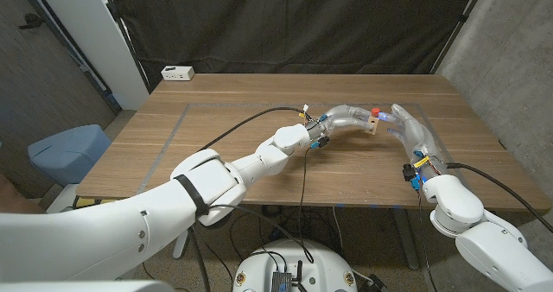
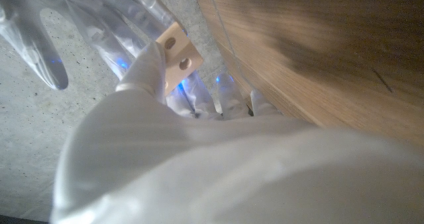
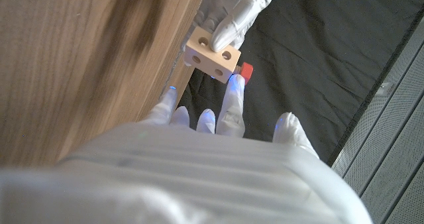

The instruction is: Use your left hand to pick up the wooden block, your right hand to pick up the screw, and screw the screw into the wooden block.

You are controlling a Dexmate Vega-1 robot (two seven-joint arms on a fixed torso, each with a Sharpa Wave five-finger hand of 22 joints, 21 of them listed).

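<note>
Over the table's far right: both hands meet above the wooden table (image 1: 259, 98), the wooden block (image 1: 372, 123) between them, off the surface.
Left hand: the left hand (image 1: 346, 119) holds the block, its fingers (image 2: 149, 65) pressed on one face; two round holes show on the face beside them.
Right hand: the right hand (image 1: 410, 132) has a fingertip (image 3: 233, 85) against the block next to the red screw (image 3: 246, 69); whether it pinches the screw I cannot tell.
Screw: its red head shows at the block's side, apparently already seated in a hole; how deep is hidden.
Handling, block: looks light, stiff, dry wood with square edges, likely easy to hold; best gripped across opposite flat faces, leaving the holes free.
Handling, screw: small, rigid, probably smooth; likely to slip unless turned by its head.
Writing: no brand or label readable on block or screw; the white box (image 1: 177, 73) at the far edge is too small to read.
</note>
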